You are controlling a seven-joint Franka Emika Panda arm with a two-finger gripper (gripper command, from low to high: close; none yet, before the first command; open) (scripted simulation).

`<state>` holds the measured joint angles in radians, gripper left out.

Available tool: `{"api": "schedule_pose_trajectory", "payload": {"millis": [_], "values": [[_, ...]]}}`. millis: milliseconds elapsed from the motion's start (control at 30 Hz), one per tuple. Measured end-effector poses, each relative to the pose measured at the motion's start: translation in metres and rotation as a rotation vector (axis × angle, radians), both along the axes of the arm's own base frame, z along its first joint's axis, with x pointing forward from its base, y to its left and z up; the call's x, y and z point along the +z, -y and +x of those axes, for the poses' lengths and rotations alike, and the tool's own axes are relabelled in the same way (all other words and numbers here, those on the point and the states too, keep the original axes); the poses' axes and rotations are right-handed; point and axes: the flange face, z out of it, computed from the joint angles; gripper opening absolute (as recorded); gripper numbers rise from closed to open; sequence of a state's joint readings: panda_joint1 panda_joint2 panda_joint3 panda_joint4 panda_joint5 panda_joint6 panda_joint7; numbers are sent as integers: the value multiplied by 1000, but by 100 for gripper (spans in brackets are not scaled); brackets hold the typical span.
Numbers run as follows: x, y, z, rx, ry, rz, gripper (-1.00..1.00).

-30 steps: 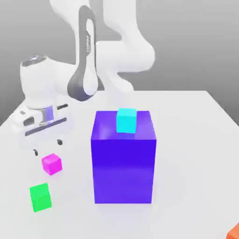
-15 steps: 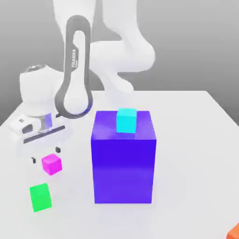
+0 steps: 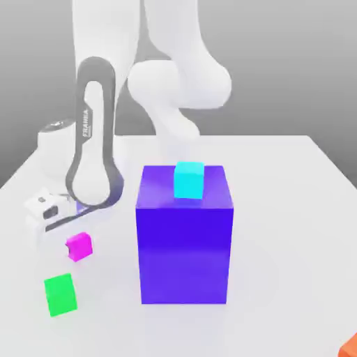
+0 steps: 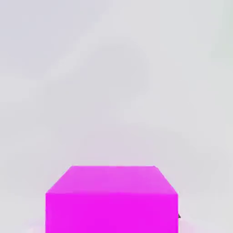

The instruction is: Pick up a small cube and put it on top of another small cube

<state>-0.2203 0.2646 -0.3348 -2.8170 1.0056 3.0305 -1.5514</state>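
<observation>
The small cube [image 3: 79, 246] is bright pink, the other small one [image 3: 60, 294] green, the big block [image 3: 185, 233] blue-purple, its topper [image 3: 188, 180] light blue.

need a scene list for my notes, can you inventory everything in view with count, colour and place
magenta cube: one, bright magenta-pink, on the table toward the exterior view's left, just beyond the green cube; also close up in the hand view
green cube: one, bright green, on the table at the near left of the exterior view
big block: one, blue-violet, standing on the table near the middle
cyan cube: one, cyan, on top of the big block
orange object: one, orange, only a corner visible at the exterior view's lower right edge
table: one, white, under everything
robot arm: one, white and grey, bent low over the magenta cube
pincer: one, low around the magenta cube, a finger on either side
</observation>
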Motion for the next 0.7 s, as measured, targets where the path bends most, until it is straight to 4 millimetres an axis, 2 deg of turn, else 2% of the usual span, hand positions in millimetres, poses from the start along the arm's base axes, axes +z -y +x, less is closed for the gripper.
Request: {"api": "schedule_pose_trajectory", "payload": {"millis": [367,700], "values": [[47,7,6,-12,33,-9,-100],[58,0,-1,1,-3,-3,-100]]}}
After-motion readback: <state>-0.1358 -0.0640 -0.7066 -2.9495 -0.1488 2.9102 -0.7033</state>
